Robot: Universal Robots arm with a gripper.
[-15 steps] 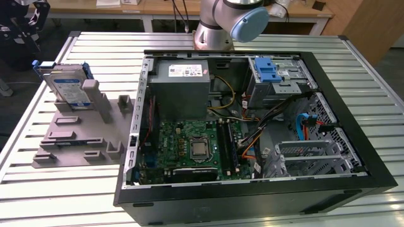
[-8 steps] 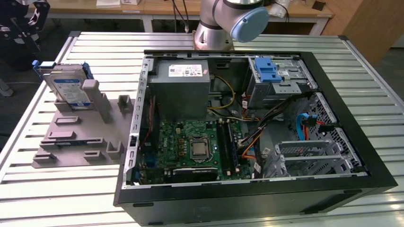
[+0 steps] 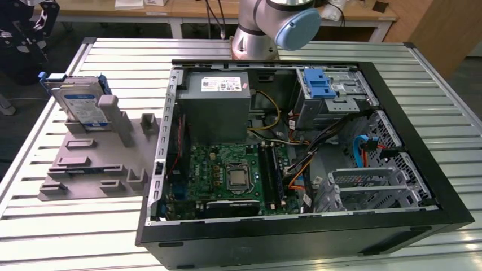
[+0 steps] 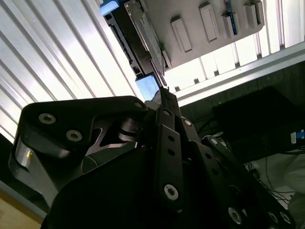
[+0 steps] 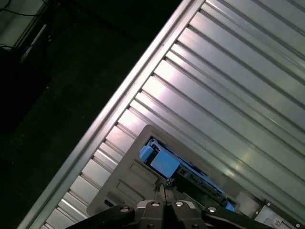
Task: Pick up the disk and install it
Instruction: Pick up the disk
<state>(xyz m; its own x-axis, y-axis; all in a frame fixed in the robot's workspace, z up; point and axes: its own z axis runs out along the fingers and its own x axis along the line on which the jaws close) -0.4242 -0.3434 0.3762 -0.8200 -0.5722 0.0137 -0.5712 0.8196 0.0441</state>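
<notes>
Exterior view: the disk (image 3: 81,107) stands on edge in a slot of the grey fixture (image 3: 90,164), on the slatted table (image 3: 45,226), at that view's left of the open computer case (image 3: 301,243)
Why upright: probably so its top edge and blue carrier stay free for a grasp from above
Gripper: in the first wrist view the gripper (image 5: 164,187) hangs over the disk (image 5: 162,163), fingers drawn together, holding nothing
Case: lies open side up, leaving the drive cage (image 3: 331,90) reachable from above
Progress: disk not yet lifted
</notes>
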